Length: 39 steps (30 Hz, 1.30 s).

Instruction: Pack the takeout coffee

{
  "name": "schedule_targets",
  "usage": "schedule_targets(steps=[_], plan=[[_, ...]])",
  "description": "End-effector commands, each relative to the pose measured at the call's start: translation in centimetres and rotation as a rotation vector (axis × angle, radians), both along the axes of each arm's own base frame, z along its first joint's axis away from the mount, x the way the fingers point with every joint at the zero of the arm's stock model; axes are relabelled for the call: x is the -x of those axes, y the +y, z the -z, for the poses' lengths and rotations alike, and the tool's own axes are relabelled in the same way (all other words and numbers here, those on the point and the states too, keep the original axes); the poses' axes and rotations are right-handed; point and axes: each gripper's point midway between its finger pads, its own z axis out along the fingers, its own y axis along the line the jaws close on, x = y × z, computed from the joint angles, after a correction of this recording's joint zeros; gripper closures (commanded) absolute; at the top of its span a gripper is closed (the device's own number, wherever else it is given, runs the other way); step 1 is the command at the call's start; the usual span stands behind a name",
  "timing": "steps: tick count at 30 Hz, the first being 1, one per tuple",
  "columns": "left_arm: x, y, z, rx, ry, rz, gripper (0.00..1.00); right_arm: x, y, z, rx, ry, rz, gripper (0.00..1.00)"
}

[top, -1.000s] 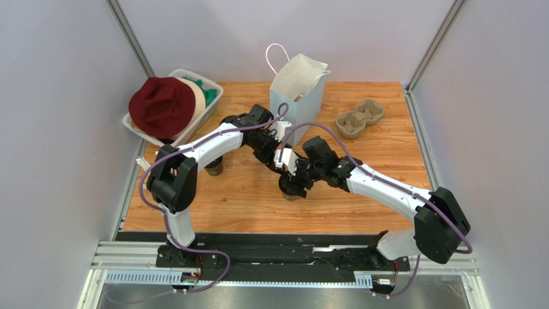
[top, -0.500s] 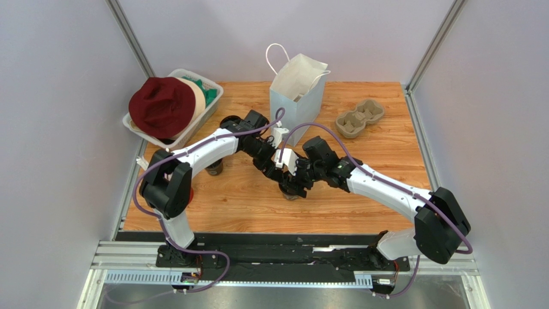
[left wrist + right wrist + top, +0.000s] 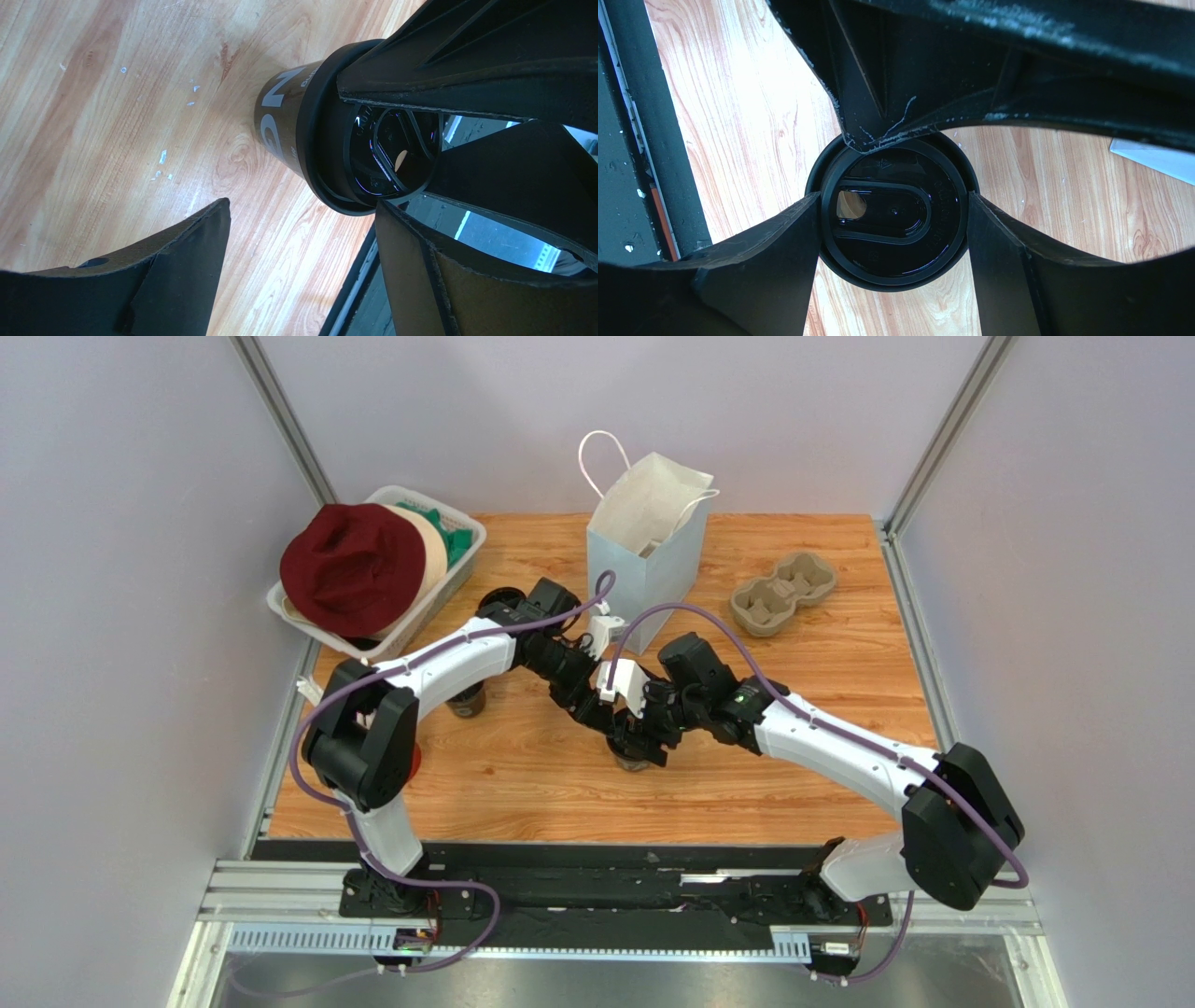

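Observation:
The takeout coffee is a black cup with a black sip lid, standing upright on the wooden table. In the top view the takeout coffee is mostly hidden under both grippers, near the table's middle. My right gripper reaches down from above, and its fingers press the lid's rim on both sides. My left gripper is open, with only wood between its fingers. The cup's white-lettered wall lies just beyond its right fingertip. In the top view the left gripper sits close beside the right gripper.
A pale-blue paper bag stands open at the back centre, and its corner shows in the right wrist view. A brown pulp cup tray lies to the bag's right. A bin of hats sits back left. Another dark cup stands under the left arm.
My left arm has swung slightly nearer and brought its gripper closer to the cup, and its jaws have narrowed a little. The right arm and the cup have not moved.

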Motion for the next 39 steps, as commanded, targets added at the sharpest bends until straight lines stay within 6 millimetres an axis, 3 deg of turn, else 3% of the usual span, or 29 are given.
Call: schedule_targets(steps=[1, 11, 17, 25, 39], plan=[[-1.5, 1.0, 0.0, -0.006, -0.075, -0.016, 0.18, 3.8, -5.7, 6.9, 0.286, 0.166, 0.015, 0.31], [-1.4, 0.8, -0.1, 0.027, -0.058, -0.018, 0.19, 3.8, -5.7, 6.9, 0.286, 0.169, 0.016, 0.31], [-1.4, 0.8, 0.9, 0.008, -0.032, -0.027, 0.2, 3.8, -5.7, 7.0, 0.289, 0.172, 0.015, 0.31], [-1.3, 0.0, 0.0, 0.042, -0.018, -0.021, 0.2, 3.8, -5.7, 7.1, 0.292, 0.172, 0.013, 0.31], [-0.3, 0.8, 2.2, -0.046, -0.027, -0.002, 0.21, 3.8, -5.8, 7.3, 0.301, 0.174, 0.014, 0.31]])
